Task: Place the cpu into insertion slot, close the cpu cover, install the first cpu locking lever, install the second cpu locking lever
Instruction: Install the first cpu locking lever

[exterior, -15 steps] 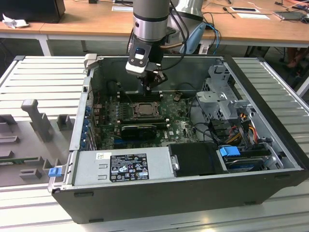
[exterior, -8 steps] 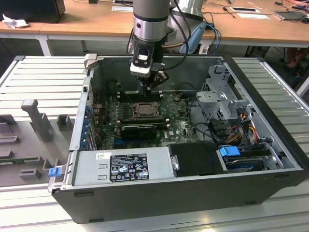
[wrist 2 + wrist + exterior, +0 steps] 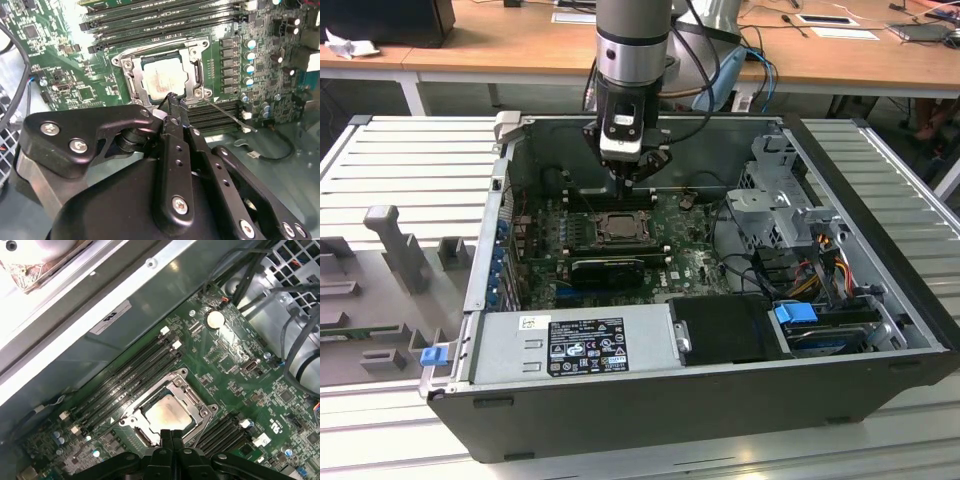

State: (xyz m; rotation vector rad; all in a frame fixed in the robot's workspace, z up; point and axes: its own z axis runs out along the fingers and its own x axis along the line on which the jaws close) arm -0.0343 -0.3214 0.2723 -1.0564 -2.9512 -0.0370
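The claw point(image 3: 171, 433), clenched on nothing, is hanging close over the chip point(image 3: 167, 416), which is sitting directly beneath it under the lowered frame point(image 3: 195, 402), so the loose lever point(image 3: 230, 114) beside its tip is probably wanting slow, steady pressing.

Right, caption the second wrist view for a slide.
Shut jaws at the silver metal cover plate framing the pale square chip.
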